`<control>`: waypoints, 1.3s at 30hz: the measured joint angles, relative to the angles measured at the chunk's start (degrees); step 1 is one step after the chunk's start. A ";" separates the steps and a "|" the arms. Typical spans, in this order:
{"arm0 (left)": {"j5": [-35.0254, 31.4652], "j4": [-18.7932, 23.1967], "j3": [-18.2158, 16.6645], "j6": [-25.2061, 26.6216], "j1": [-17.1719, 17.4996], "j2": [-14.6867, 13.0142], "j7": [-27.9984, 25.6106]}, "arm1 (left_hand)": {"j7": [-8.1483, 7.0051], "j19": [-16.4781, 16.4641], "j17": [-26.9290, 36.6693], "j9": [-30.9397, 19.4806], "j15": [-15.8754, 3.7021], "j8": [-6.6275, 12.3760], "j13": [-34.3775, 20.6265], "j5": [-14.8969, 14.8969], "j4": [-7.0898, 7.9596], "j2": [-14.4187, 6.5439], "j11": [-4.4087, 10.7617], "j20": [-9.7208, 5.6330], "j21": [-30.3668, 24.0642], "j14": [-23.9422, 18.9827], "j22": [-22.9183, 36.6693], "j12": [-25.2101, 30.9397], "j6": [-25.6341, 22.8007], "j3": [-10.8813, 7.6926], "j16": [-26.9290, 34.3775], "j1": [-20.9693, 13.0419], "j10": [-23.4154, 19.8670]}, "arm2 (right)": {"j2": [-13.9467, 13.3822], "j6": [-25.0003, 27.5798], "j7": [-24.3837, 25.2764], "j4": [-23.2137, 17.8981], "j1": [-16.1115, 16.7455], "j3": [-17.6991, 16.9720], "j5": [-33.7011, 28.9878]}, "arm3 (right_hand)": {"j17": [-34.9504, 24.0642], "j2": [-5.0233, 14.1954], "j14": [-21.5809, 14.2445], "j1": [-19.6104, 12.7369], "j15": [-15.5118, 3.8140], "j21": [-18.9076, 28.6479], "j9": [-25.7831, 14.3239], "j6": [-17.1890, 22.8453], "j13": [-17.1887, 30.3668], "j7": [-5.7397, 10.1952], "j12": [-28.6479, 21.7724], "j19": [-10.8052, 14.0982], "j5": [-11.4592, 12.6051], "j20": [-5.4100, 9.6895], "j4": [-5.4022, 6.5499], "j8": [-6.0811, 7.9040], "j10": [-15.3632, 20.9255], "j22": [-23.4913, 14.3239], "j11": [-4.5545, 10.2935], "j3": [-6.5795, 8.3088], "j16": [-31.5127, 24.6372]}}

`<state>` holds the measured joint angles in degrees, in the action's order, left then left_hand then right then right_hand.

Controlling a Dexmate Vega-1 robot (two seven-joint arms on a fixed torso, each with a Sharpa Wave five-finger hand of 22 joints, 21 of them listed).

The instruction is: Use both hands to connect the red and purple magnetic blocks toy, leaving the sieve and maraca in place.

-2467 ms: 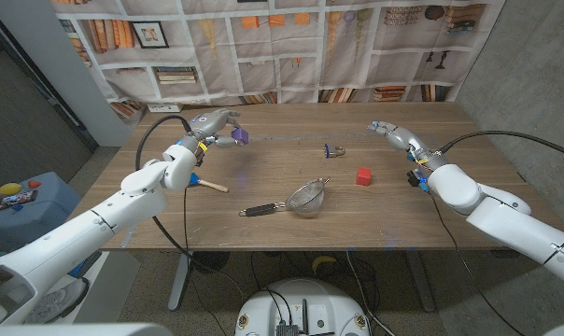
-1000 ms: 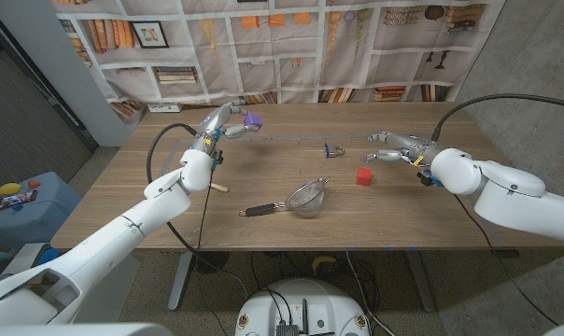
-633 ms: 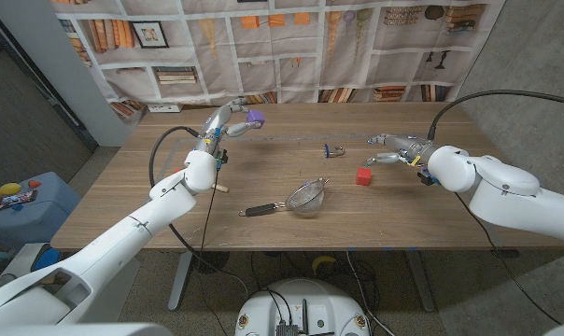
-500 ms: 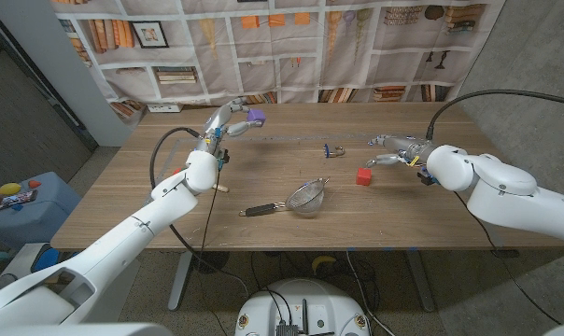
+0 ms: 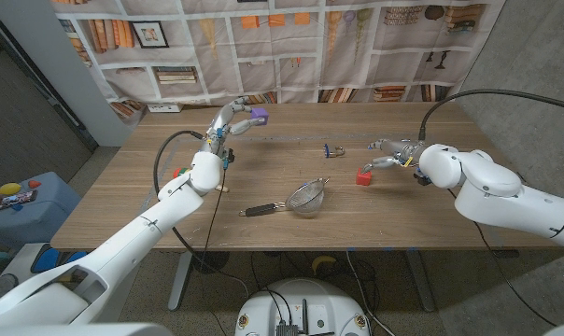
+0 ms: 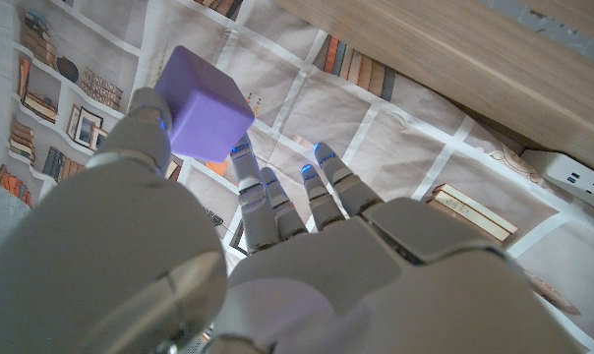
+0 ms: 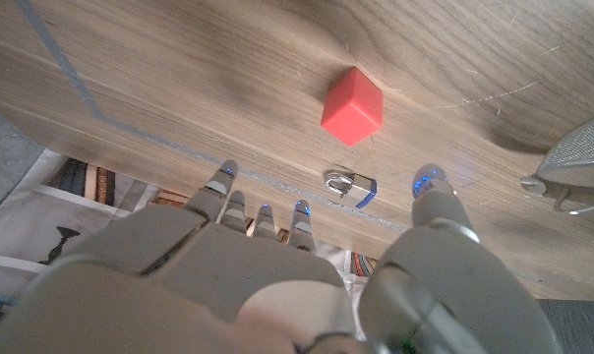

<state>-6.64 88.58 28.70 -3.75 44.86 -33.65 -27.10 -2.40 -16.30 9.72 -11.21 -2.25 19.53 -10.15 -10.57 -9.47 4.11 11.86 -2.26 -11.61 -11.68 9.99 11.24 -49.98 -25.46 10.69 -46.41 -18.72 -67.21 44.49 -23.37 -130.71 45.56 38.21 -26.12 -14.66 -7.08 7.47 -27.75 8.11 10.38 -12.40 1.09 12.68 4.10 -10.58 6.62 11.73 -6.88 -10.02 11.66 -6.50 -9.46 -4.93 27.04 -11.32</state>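
Purple block: pinched at the fingertips of the left hand, lifted off the table.
Left hand fingers: thumb and one finger press the block; the others reach straight past it.
Red block: on the wood, just beyond the right hand's spread fingertips.
Right hand: fingers apart, holding nothing.
Sieve: well clear of both hands' fingers.
Padlock: out in front of the right fingers.
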 measured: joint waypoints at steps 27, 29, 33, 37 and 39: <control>6.29 -5.73 0.34 -5.51 -1.55 3.35 1.91 | 0.48 0.00 0.00 -0.15 0.00 -0.60 0.00 -0.06 -0.05 -0.32 0.00 0.00 0.00 0.00 0.29 0.01 -0.48 0.56 -0.31 0.32 0.00 | 6.77 2.62 -12.44 4.24 -4.88 8.23 -18.25 | -0.12 0.98 -0.33 -1.01 0.28 0.45 -0.79 0.76 0.26 0.33 -0.66 0.61 0.45 -0.23 0.00 1.54 -0.17 0.00 -0.18 0.03 -0.60; 6.72 -5.92 0.34 -5.75 -1.60 3.44 2.11 | 0.49 0.00 0.00 -0.14 0.00 -0.76 0.00 -0.06 -0.05 -0.32 0.00 0.00 0.00 0.00 0.29 0.01 -0.49 0.57 -0.31 0.32 0.01 | 7.16 2.61 -13.00 4.49 -4.88 8.42 -19.34 | -0.12 0.43 -0.45 -1.93 0.15 0.45 -0.79 1.07 0.26 0.64 -0.66 0.87 0.45 0.00 0.07 1.53 -0.17 0.00 -0.18 0.42 -0.60; 7.85 -6.63 0.33 -6.37 -1.72 3.78 2.82 | 0.49 0.27 0.00 -0.11 -0.01 -0.98 0.00 -0.06 -0.10 -0.37 0.00 0.18 0.00 0.02 0.28 0.01 -0.49 0.62 -0.31 0.37 0.00 | 8.03 2.39 -14.07 5.11 -4.54 8.60 -21.84 | -0.12 1.17 -0.86 -2.67 -0.26 0.45 -1.06 1.27 0.26 0.84 -0.90 1.47 0.45 0.22 -0.24 2.20 0.05 0.00 0.04 0.72 -1.03; 8.81 -7.24 0.24 -6.85 -1.85 4.12 3.35 | 0.48 0.53 0.00 -0.11 -0.01 -1.15 0.00 -0.06 0.03 -0.37 0.00 -0.10 0.00 0.44 0.28 -0.21 -0.48 0.96 -0.31 0.37 0.00 | 8.61 2.05 -14.63 5.62 -4.11 8.61 -23.51 | -0.12 1.07 -1.56 -3.63 -0.33 0.45 -1.21 1.99 0.52 0.94 -0.90 1.69 0.67 0.44 -0.29 2.77 0.05 0.00 0.03 0.79 -1.03; 9.49 -7.37 0.22 -7.14 -1.88 4.19 3.90 | 0.48 0.53 0.00 -0.11 -0.01 -1.17 0.00 -0.05 0.02 -0.37 0.00 -0.10 -0.01 0.44 0.28 -0.22 -0.48 0.96 -0.31 0.37 0.01 | 9.07 1.75 -14.94 5.99 -3.81 8.60 -24.38 | -0.12 1.08 -1.56 -3.66 -0.33 0.45 -1.33 2.09 0.53 1.03 -0.90 2.20 0.79 0.72 -0.29 2.98 0.60 0.01 0.14 1.16 -1.03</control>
<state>2.86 81.21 28.92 -10.88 42.97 -29.47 -23.20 -1.92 -15.77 9.73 -11.32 -2.26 18.35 -10.15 -10.62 -9.45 3.74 11.87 -2.36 -11.61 -11.24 10.27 11.01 -50.46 -24.50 10.38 -46.04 -18.72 -58.14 46.24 -38.31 -124.72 41.75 46.81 -50.51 -14.78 -6.01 5.91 -31.41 7.78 10.83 -13.73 3.18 13.21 5.14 -11.48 8.82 12.52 -6.15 -10.31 14.63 -5.90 -9.45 -4.79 28.20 -12.35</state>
